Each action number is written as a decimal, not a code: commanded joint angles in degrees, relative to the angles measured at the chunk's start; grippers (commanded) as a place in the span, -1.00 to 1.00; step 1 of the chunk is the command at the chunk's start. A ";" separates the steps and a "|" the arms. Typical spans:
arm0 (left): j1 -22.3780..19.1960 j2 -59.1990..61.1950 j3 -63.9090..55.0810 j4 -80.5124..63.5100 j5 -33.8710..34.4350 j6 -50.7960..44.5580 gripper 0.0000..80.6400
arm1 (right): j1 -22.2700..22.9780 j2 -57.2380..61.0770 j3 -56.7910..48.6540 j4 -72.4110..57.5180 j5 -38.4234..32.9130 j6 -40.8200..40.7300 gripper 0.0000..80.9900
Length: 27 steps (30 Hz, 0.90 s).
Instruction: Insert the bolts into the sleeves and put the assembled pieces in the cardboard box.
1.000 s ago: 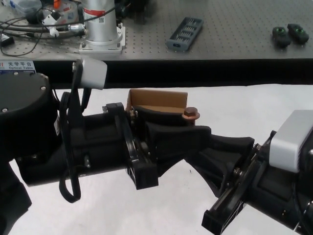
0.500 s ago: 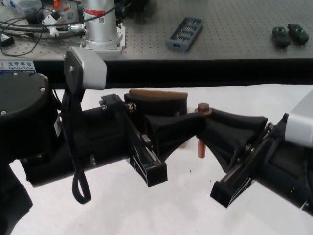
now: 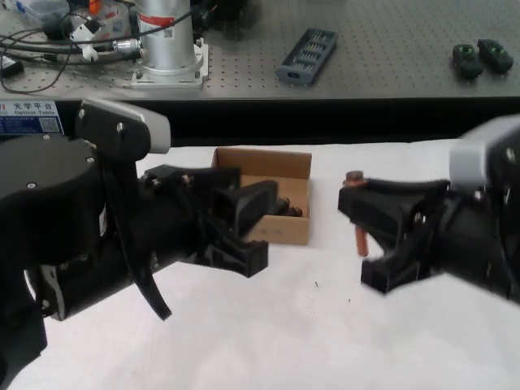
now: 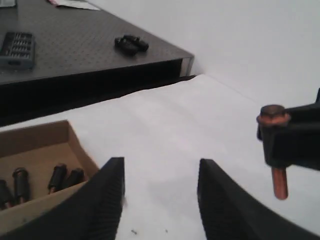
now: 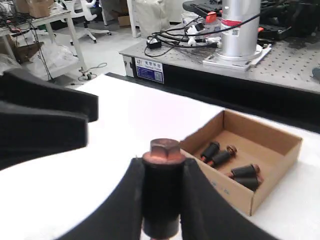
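Observation:
My right gripper [image 3: 357, 205] [image 5: 162, 175] is shut on a copper bolt [image 3: 358, 236] [image 5: 165, 148] that stands upright in a black sleeve, held above the white cloth to the right of the cardboard box [image 3: 262, 161] [image 5: 235, 192]. The left wrist view shows this bolt [image 4: 272, 114] with its shank hanging below the fingers. My left gripper [image 3: 248, 207] [image 4: 160, 172] is open with nothing in it, in front of the box's [image 4: 75, 145] left part. Several assembled pieces [image 4: 59, 176] [image 5: 220, 155] lie inside the box.
White cloth [image 3: 309, 325] covers the bench around the box. Behind it is a dark perforated table with a silver post [image 3: 166, 41], a grey rack [image 3: 307, 53], two small black parts [image 3: 481, 57] and cables at the far left.
The two grippers, close together over the box a second ago, have drawn apart. The left one pulled back left and stands open; the right one moved right with the bolt.

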 commanded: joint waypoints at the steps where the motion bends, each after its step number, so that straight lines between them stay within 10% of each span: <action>1: 0.88 -0.29 -0.17 1.36 -0.67 0.66 -0.16 | -2.23 1.90 -3.04 3.00 -2.89 -0.43 -0.91; 27: 7.64 -0.29 -0.17 19.10 -12.62 6.89 -0.16 | -7.76 50.02 -50.33 20.95 -11.45 -4.23 -0.91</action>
